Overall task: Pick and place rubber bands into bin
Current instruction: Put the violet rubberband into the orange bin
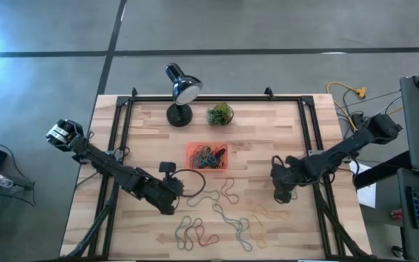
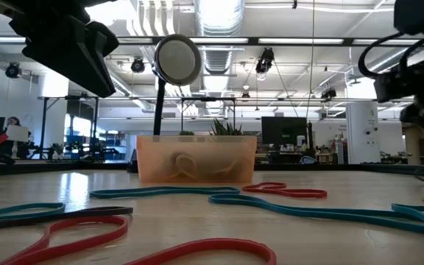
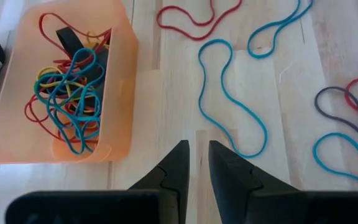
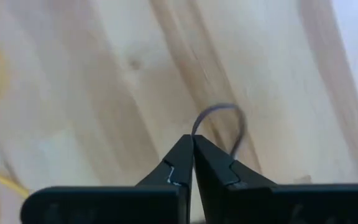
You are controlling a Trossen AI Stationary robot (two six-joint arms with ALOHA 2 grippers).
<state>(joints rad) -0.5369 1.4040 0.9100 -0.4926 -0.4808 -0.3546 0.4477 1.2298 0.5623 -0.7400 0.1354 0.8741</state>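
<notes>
Right gripper (image 4: 192,140) jaws closed on a grey rubber band (image 4: 229,121), apparently by its edge; band could be dropped before the bin (image 1: 208,157) is reached. Left gripper (image 3: 196,149) jaws slightly apart, empty.

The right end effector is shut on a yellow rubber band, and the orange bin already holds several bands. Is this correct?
Not quite. The right end effector is shut on a grey rubber band, not a yellow one; the right wrist view shows it. The orange bin does already hold several bands.

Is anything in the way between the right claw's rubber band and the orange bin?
Nothing visible. The right gripper is shut on a grey band, and only bare table lies between it and the bin.
</notes>
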